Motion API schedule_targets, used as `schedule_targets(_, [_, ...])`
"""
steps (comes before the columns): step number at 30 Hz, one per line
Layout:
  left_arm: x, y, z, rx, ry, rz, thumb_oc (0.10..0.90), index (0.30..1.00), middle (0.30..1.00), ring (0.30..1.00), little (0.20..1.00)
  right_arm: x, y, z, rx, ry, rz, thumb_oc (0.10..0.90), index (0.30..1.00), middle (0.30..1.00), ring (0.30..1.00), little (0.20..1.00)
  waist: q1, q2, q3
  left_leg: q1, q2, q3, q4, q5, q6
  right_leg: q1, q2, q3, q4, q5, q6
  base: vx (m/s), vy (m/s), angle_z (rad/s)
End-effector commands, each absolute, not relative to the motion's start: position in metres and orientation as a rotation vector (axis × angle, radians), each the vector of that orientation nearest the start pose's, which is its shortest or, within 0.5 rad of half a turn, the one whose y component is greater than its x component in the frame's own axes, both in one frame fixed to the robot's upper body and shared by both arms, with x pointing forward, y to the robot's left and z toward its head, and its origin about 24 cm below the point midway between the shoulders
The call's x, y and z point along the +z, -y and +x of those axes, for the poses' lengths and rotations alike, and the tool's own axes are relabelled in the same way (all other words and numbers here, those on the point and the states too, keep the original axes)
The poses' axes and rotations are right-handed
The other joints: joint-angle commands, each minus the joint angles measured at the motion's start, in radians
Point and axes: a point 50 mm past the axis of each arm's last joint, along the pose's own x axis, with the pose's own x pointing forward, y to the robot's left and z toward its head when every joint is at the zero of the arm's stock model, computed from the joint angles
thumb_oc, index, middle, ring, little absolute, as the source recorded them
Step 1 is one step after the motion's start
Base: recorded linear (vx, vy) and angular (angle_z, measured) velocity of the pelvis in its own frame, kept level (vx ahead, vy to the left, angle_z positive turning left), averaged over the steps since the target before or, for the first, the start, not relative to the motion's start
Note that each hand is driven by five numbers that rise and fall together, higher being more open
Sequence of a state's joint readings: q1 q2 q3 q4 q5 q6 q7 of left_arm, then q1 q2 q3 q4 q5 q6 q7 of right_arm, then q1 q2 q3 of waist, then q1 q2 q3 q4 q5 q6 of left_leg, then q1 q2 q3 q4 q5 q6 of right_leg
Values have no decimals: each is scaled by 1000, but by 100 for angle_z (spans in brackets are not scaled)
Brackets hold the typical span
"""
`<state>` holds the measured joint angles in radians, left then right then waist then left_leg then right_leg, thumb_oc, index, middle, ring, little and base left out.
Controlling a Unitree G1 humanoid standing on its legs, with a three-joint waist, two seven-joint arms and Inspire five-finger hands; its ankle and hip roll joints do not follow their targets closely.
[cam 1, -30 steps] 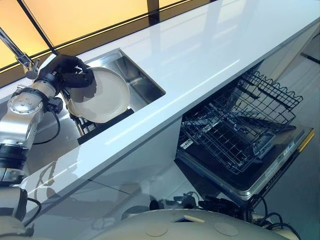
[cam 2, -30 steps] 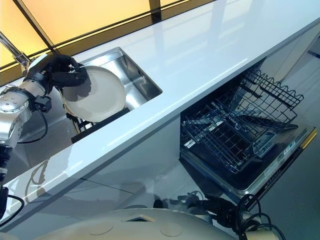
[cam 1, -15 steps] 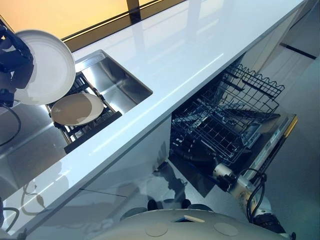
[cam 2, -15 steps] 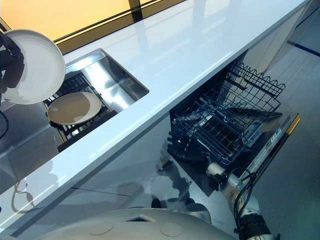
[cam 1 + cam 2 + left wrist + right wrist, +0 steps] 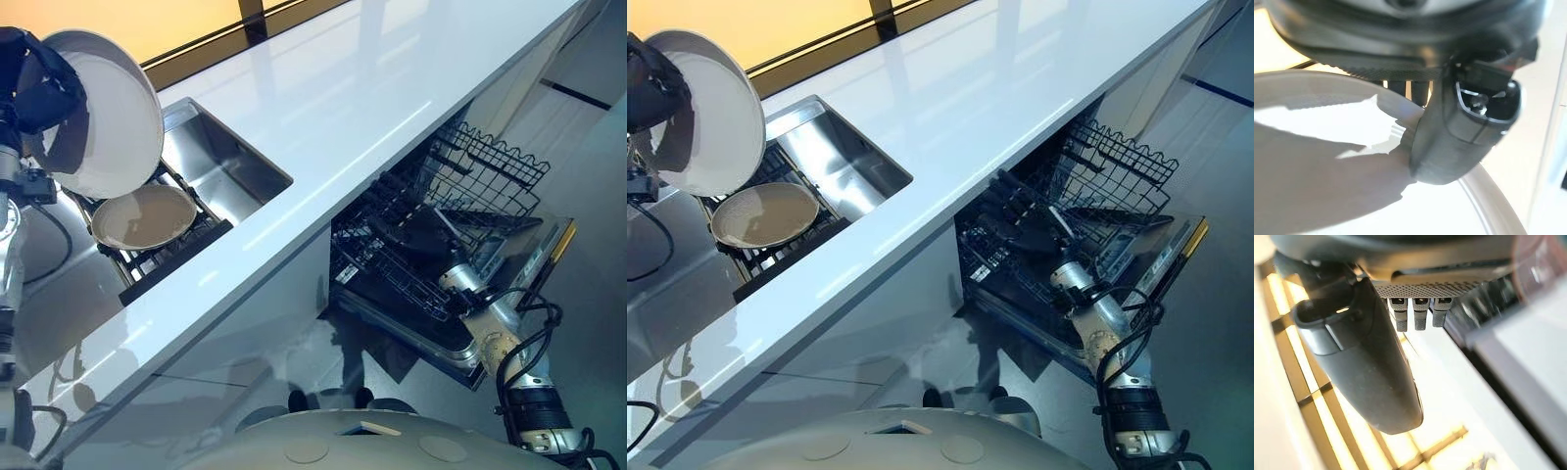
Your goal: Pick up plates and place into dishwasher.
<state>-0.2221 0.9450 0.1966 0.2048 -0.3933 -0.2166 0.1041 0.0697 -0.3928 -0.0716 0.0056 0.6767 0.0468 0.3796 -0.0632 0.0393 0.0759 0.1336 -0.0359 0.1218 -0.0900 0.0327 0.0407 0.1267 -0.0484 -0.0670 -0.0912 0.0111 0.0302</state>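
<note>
Left hand [image 5: 39,83] grips a white plate [image 5: 108,113] by its rim, thumb [image 5: 1459,132] curled over the edge, holding it tilted above the sink [image 5: 211,162]; a second plate [image 5: 145,215] lies on the dark rack [image 5: 171,255] in the sink; right hand [image 5: 1024,220] hangs over the dishwasher basket [image 5: 480,206] below the bench [image 5: 372,88], fingers [image 5: 1415,316] straight, holding nothing.

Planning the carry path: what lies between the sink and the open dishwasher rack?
In the left eye view, a bare stretch of white countertop lies between the sink and the dishwasher rack, with nothing on it.
</note>
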Motion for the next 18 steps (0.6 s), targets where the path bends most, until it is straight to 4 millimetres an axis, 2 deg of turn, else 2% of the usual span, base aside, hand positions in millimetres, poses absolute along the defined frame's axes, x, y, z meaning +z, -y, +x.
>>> schedule_targets(1, [263,-347,255,396,680,456,100,300,300,300,200,159,237,245,292,520,6,800,900,900,900,900,-19,55,-51,27,-14,5,3,-115,6,-43,37,-44,104,-122,31,0,0,0])
schedule_targets(4, [261,-335,258,348,708,430,100,300,300,300,200,185,237,243,292,646,-46,800,900,900,900,900,-17,54,-51,30,-14,1,4,-117,4,-39,39,-46,106,-126,28,0,0,0])
schedule_targets(8, [262,-307,266,254,778,369,100,300,300,300,200,214,220,245,356,765,-103,800,900,900,900,900,-9,51,-53,33,-14,-5,5,-118,2,-34,42,-50,112,-131,23,-7,1,-1])
schedule_targets(12, [270,-279,275,215,856,384,100,300,300,300,200,229,204,255,339,797,-161,800,900,900,900,900,-2,43,-56,34,-12,-9,6,-118,-1,-31,44,-53,119,-137,20,-14,-11,1])
schedule_targets(16, [273,-260,279,189,889,386,100,300,300,300,200,240,202,262,251,819,-233,800,900,900,900,900,3,34,-58,31,-9,-13,8,-108,-5,-33,49,-55,127,-132,15,-32,-35,4])
schedule_targets(18, [270,-250,282,173,887,372,100,300,300,300,200,245,194,263,316,820,-209,800,900,900,900,900,4,30,-61,36,-9,-20,7,-114,-7,-28,51,-54,128,-140,15,-11,-40,7])
